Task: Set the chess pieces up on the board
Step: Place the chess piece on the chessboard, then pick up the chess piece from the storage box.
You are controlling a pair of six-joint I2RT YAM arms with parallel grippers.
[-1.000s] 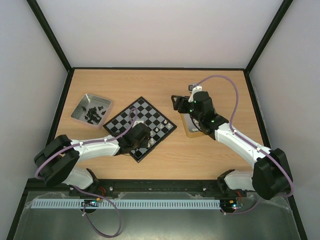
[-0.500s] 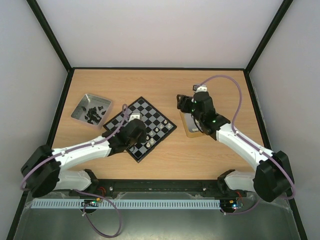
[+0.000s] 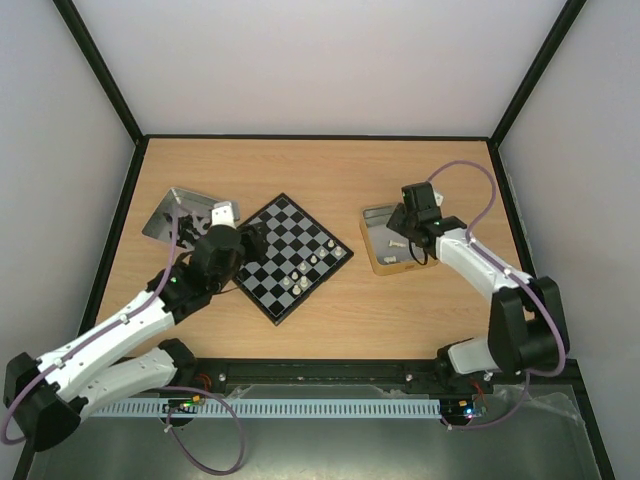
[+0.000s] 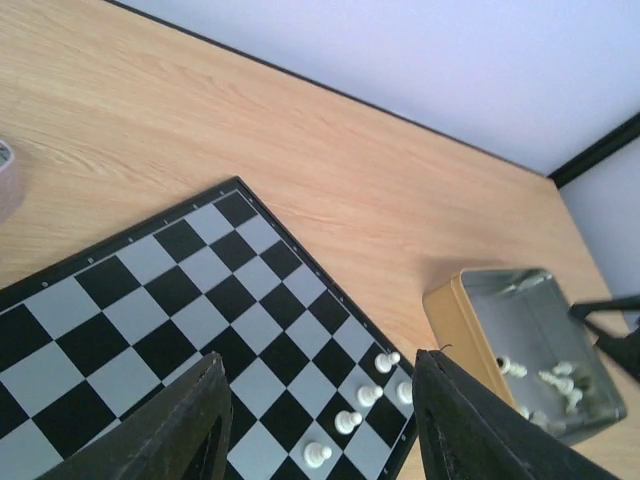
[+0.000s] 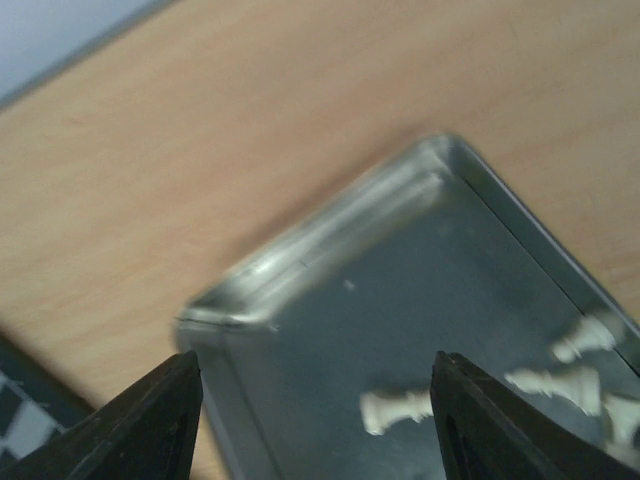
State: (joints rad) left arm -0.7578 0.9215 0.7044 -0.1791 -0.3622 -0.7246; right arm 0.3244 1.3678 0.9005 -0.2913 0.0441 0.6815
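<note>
- The board lies on the counter, with a few chess pieces along its right edge; more lie in the gold-sided tin beside it.
- The left fingers hang parted and empty over the board.
- The right fingers gape empty over the tin.

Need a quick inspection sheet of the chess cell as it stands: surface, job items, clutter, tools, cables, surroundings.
Surface: light wooden table.
Job's things: board with a few white chess pieces standing near its right edge; more lie in the tan-sided tin beside it.
Clutter: metal tray at left, partly under the left arm; contents hidden.
Tools: left tool open, empty, over the board's left corner; right tool open, empty, over the tin.
Cables: purple cables loop off both arms; one crosses the metal tray.
Surroundings: white walls, black frame; nothing else seen.
</note>
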